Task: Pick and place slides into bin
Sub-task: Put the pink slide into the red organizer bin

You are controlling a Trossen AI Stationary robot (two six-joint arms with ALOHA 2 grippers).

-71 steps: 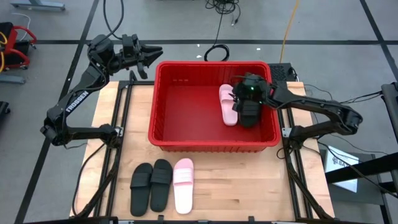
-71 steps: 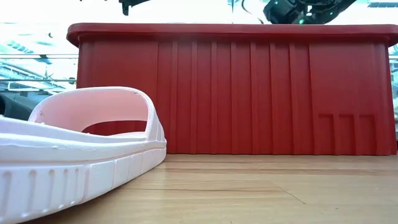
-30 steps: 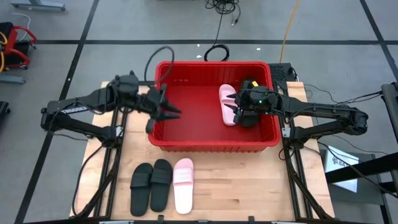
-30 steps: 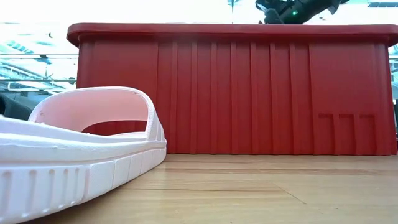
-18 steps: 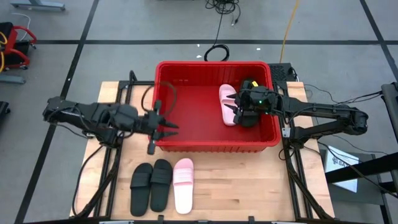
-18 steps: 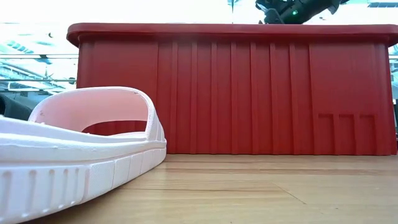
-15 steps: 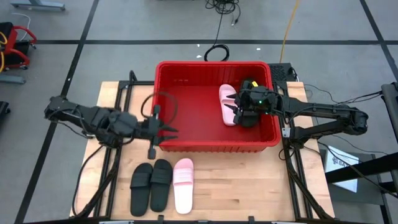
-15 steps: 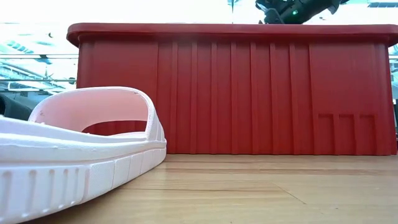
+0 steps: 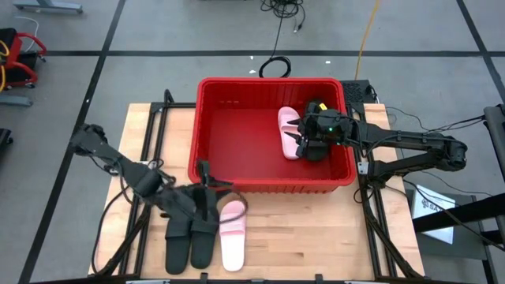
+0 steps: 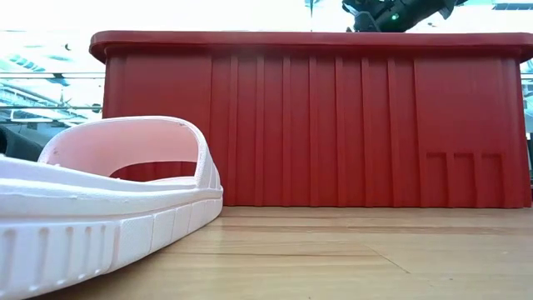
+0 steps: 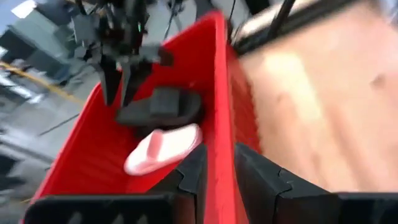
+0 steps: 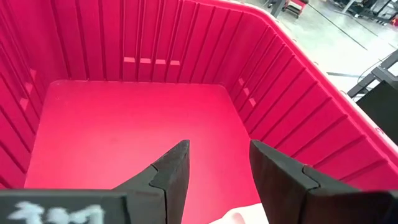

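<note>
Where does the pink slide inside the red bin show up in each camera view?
High view: pink slide lies in the bin, right of middle.
Low view: hidden behind the bin wall.
Left wrist view: low in the picture.
Right wrist view: only an edge, bottom.
Shared landmark: the bin.

Bright even light, left wrist view motion-blurred, low view backlit

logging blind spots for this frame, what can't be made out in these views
- High view: the left gripper is motion-smeared over the two black slides on the table; whether it is open or touching them cannot be told.
- High view: the black slide in the bin is mostly covered by the right gripper.
- Low view: the bin's wall hides everything inside; the near pink slide is cut off by the edge.
- Left wrist view: blurred throughout.
</note>
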